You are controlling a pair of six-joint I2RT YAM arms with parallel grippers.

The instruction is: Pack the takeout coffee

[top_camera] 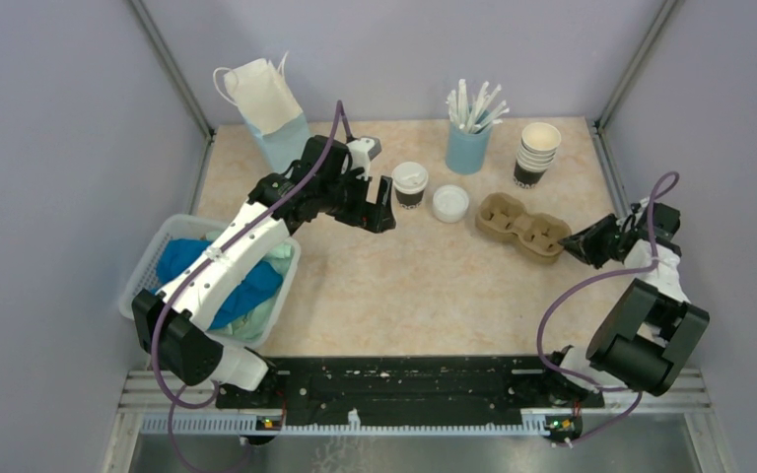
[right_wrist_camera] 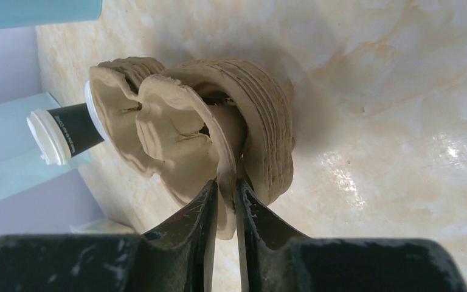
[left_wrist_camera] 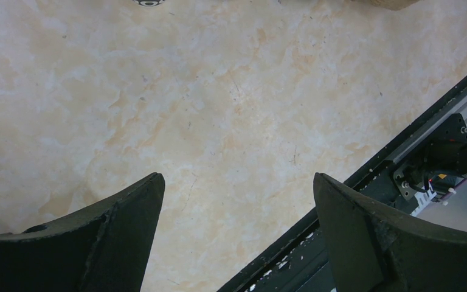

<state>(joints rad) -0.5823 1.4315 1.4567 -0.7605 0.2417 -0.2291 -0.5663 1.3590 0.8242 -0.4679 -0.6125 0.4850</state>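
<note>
Pulp carrier [top_camera: 522,227] sits empty toward the right edge of the table [top_camera: 404,296], rim pinched by the right pincer [right_wrist_camera: 226,188], while the takeout coffee [top_camera: 410,185] stands unpacked near the far edge, just beside the spread, empty left pincer [top_camera: 382,205].

The left arm [top_camera: 222,261] rises from its base at the table's near left corner and stretches toward the far middle, wrist turned so that the left gripper [top_camera: 382,202] points to the right, above the tabletop. Its jaws stand wide apart with nothing between them. The right arm [top_camera: 651,335] folds sharply at the elbow by the right edge. The right gripper [right_wrist_camera: 225,182] points left, its fingertips [right_wrist_camera: 210,191] nearly together, pinching the rim of a pulp carrier [right_wrist_camera: 267,140].
</note>
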